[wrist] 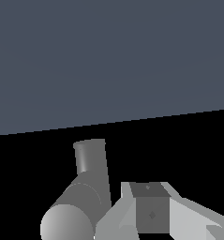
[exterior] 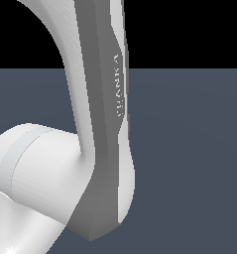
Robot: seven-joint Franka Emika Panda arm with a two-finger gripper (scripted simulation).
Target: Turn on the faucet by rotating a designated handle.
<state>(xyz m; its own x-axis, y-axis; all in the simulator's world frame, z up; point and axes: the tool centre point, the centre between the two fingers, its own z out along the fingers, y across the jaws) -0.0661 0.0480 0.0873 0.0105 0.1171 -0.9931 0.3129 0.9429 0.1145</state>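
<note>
In the exterior view my white-and-grey arm (exterior: 97, 149) fills the frame and hides the faucet, the handle and the gripper. In the wrist view a grey metallic part of the faucet (wrist: 80, 206) shows: a thick cylinder with a narrower tube (wrist: 91, 157) rising from it. I cannot make out the thin lever handle. Pale grey parts of my gripper (wrist: 151, 213) sit right beside the thick cylinder, close to it or touching it; I cannot tell which. How the jaws stand does not show.
A flat dark blue-grey floor (exterior: 189, 149) spreads behind the arm, with black background above it. The same floor (wrist: 111, 61) shows in the wrist view.
</note>
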